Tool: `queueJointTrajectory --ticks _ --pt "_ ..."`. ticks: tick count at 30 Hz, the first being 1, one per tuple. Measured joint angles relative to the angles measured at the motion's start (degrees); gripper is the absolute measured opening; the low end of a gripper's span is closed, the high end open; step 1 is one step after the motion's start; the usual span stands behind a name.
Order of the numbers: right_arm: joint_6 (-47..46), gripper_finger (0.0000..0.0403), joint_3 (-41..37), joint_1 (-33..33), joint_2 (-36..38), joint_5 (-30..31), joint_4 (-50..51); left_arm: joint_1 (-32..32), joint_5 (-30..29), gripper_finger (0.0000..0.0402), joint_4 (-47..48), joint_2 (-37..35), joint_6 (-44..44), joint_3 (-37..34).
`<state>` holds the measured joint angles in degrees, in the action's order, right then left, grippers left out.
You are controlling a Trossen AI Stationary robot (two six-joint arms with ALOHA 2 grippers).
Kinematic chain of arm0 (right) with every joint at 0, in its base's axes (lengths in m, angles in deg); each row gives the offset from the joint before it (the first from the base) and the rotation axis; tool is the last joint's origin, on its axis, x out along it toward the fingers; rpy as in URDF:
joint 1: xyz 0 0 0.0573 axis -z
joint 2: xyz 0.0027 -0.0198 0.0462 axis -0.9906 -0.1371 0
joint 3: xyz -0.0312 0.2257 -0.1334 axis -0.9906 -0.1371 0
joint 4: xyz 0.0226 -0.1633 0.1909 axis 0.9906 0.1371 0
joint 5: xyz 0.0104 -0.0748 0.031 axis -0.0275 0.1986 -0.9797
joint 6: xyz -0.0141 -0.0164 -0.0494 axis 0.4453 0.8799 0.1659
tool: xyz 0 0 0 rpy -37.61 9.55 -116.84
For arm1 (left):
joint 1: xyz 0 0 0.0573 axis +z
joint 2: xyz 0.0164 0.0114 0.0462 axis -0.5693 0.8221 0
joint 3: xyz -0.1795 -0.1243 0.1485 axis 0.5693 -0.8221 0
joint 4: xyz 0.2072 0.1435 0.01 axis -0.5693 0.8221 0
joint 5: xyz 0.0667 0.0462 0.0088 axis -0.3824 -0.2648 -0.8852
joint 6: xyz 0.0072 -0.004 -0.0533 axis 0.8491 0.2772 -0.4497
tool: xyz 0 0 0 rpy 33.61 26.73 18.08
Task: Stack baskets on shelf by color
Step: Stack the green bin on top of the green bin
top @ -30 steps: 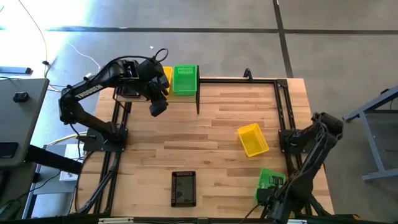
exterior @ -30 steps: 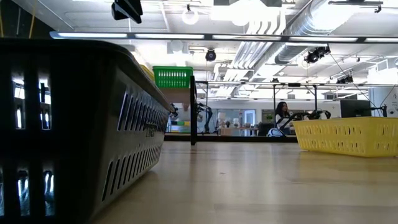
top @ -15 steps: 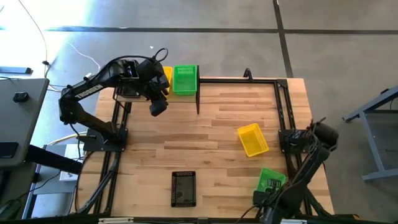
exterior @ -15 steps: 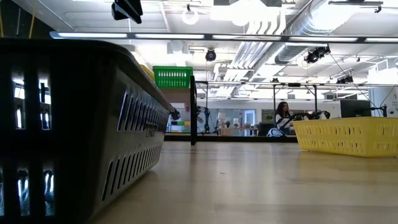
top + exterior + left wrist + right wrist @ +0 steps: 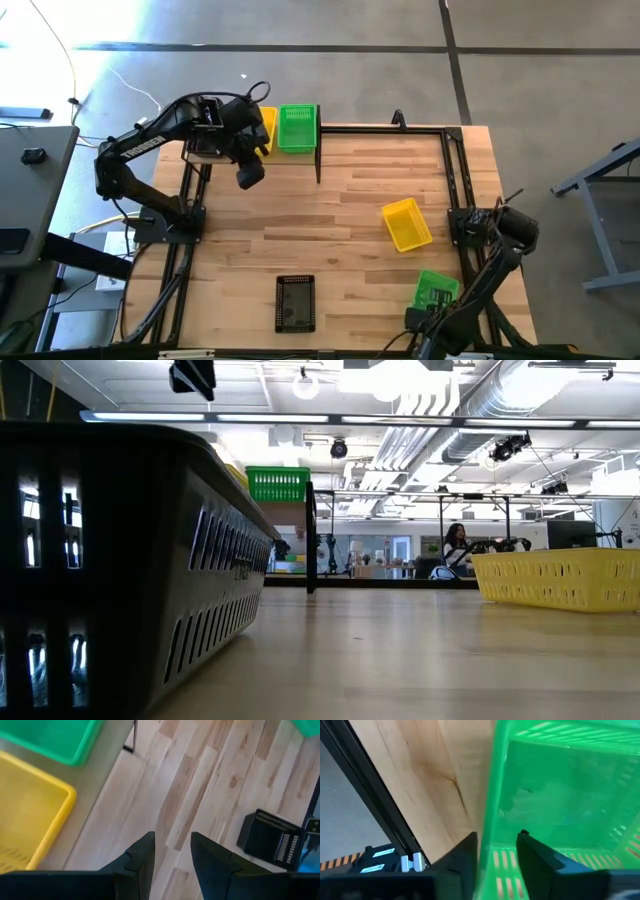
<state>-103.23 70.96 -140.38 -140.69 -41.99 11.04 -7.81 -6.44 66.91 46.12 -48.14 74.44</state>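
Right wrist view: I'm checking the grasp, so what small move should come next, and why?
Probably close the right hand on the green basket. Its fingers straddle the basket's wall, one on each side, with small gaps left, so it seems lined up but not yet gripping.

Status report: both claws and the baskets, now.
Left claw open, empty, above the table beside the shelf. Right claw straddling the green basket's wall at the near right corner. Nothing in the way.

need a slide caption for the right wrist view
Right end effector straddling the wall of a green basket at the table edge, one finger outside and one inside.
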Motion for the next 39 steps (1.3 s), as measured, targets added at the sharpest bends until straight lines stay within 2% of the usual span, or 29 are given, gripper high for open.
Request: queueJointTrajectory --ticks 6,11,17,25,32,39 --pt "0.07 0.0010 0.08 0.24 0.04 -1.05 0.12 -0.02 -0.02 0.0117 2.97 -0.12 -0.93 -0.02" --pt "-0.02 0.0008 3.27 0.31 0.11 -1.00 2.28 -0.87 -0.05 0.0117 3.61 -0.92 -2.00 -0.04" --pt "0.06 0.0001 9.67 0.94 0.15 1.83 5.78 -2.59 -0.51 0.0117 3.64 -2.21 -3.21 -0.04" --pt "0.13 0.0000 19.48 3.35 0.17 8.45 13.79 -4.73 -4.79 0.0117 4.37 -2.84 -4.95 -0.04" --pt "2.03 0.0000 28.70 7.95 0.17 15.76 22.23 -4.90 -6.17 0.0117 5.73 -2.84 -8.94 -0.04" --pt "10.97 0.0000 36.27 16.42 0.20 23.16 25.43 -4.94 -7.99 0.0117 6.90 -2.85 -7.06 -0.04"
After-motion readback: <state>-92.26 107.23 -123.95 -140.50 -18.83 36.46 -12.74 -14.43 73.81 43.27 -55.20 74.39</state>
